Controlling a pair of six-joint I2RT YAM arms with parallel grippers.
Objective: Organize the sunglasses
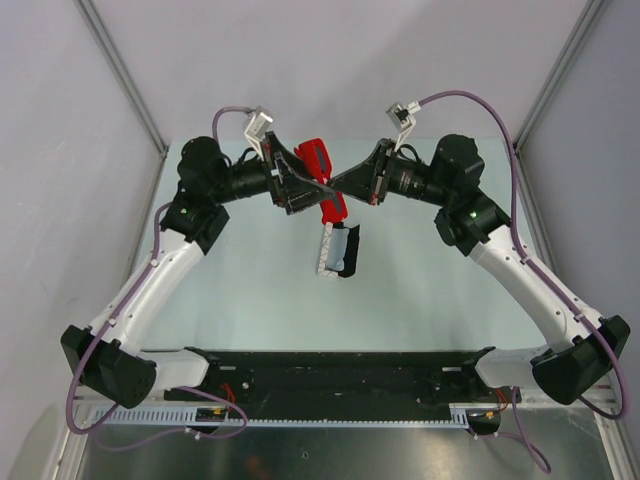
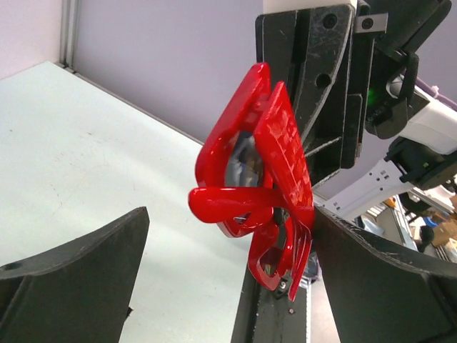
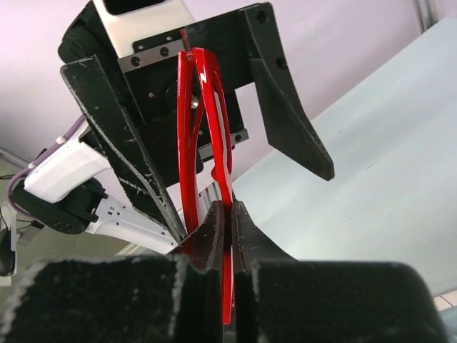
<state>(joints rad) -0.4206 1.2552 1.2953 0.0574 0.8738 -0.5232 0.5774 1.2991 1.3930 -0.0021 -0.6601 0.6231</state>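
While both of my arms meet in mid-air above the far half of the pale surface [image 1: 250, 290], the sunglasses [image 1: 322, 175] hang between them, lifted clear of it. They are a small pair with a thick bright-red frame, red temple arms and dark lenses.

My right jaws are clenched tight on the sunglasses. From the right wrist view, the two black fingers [image 3: 207, 236] press together on a low part of the red frame [image 3: 203, 121], which rises edge-on above them as a narrow red loop.

My left jaws are released and stand wide apart. From the left wrist view, one black finger [image 2: 78, 279] sits low at the left and the other low at the right, with the sunglasses [image 2: 264, 179] in the gap between them. The glasses lie nearer the right-hand finger. I cannot tell whether they touch it. One temple arm crosses the front of the frame.

Just nearer my bases, below the glasses in the overhead view, a white case [image 1: 322, 250] lies on the surface, with a light-blue cloth [image 1: 340, 247] against it.
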